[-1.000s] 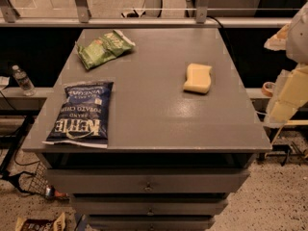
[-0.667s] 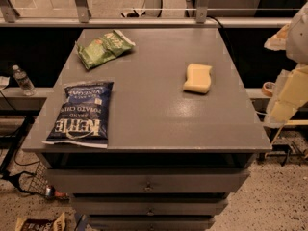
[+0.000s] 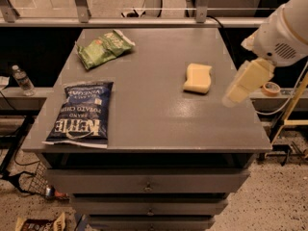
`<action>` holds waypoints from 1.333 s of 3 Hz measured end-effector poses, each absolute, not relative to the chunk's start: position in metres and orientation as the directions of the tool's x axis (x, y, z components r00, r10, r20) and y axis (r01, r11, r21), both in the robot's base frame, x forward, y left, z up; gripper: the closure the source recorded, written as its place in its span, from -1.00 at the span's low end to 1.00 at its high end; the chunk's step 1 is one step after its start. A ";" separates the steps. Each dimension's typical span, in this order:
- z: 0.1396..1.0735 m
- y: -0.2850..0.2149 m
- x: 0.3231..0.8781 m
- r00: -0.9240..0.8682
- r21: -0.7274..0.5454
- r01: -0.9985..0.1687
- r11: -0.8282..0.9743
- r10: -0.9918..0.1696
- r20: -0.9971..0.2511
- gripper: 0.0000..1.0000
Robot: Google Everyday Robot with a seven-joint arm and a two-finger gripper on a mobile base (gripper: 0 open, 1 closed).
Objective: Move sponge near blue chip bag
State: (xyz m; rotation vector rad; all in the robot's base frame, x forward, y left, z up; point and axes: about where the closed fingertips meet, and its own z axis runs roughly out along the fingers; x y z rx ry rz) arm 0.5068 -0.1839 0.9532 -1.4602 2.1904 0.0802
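The pale yellow sponge [image 3: 198,78] lies flat on the right half of the grey table [image 3: 154,124]. The dark blue chip bag [image 3: 82,113] with white lettering lies flat at the table's front left corner, far from the sponge. My cream-coloured gripper [image 3: 233,97] hangs from the white arm over the table's right edge. It points down and to the left, is a short way right of the sponge, and does not touch it. It holds nothing that I can see.
A green chip bag [image 3: 103,46] lies at the table's back left. Drawers are below the tabletop. A water bottle [image 3: 21,80] stands on a ledge to the left. A tape roll [image 3: 272,87] lies on the ledge to the right. A railing runs behind the table.
The arm and gripper have swung left from the picture's right edge to over the table's right edge, closer to the sponge. The sponge and both bags have not moved.
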 end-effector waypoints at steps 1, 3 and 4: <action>0.931 -0.164 0.542 -0.349 -0.171 -0.853 0.493 -0.782 -0.516 -1.00; 0.887 -0.165 0.592 -0.468 -0.174 -0.772 0.612 -0.731 -0.496 -1.00; 0.877 -0.170 0.604 -0.495 -0.177 -0.752 0.635 -0.721 -0.485 -1.00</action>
